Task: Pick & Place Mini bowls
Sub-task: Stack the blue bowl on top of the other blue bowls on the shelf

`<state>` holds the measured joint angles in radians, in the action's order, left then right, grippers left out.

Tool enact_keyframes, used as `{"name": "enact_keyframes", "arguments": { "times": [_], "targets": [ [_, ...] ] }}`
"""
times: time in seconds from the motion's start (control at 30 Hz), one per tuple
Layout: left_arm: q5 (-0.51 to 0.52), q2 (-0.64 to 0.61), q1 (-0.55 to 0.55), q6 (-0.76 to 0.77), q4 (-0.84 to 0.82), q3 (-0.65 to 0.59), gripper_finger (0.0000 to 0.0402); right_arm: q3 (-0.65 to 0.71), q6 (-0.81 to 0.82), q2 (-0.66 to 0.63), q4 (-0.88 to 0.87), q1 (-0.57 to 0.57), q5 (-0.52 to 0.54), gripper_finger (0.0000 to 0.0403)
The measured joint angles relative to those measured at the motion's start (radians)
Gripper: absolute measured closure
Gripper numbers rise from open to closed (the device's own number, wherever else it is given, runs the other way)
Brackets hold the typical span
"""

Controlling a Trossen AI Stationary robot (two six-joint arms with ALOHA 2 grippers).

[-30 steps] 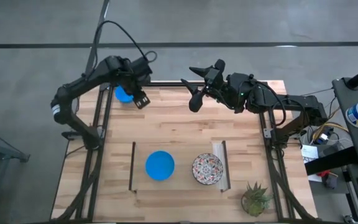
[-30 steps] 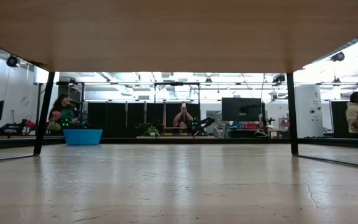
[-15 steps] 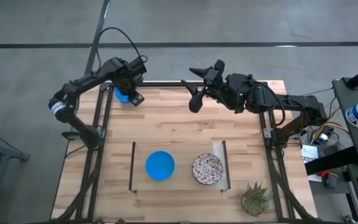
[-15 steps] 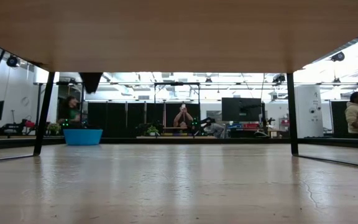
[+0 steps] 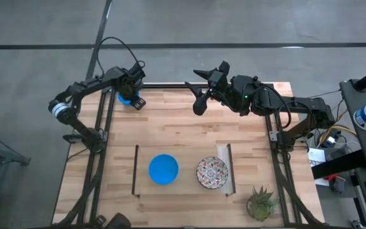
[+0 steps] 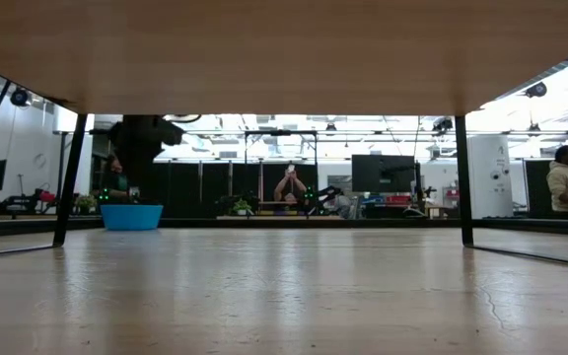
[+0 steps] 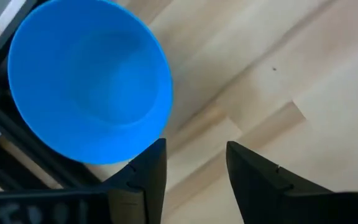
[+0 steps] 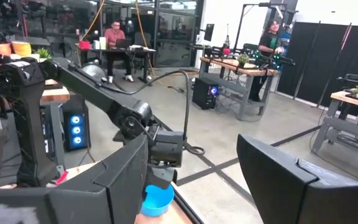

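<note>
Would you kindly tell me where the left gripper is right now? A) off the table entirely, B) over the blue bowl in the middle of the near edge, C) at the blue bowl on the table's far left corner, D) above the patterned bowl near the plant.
C: the left gripper sits at the plain bright blue round bowl on the far left corner, jaws open beside its rim.

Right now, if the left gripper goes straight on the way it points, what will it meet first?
Probably the rim of the blue mini bowl at the table's far left corner. The left gripper is open, pointing down beside it, so the bare table may come first; depth is unclear.
</note>
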<state>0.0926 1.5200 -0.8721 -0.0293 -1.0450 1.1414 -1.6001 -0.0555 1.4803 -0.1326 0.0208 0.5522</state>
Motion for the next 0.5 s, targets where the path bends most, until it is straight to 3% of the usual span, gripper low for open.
{"name": "enact_keyframes", "arguments": {
  "times": [0.5],
  "targets": [
    [-0.004,0.0,-0.052,0.035,0.195,-0.117,0.0243,0.0,0.003,0.006,0.001,0.0,0.0,0.0161]
  ]
}}
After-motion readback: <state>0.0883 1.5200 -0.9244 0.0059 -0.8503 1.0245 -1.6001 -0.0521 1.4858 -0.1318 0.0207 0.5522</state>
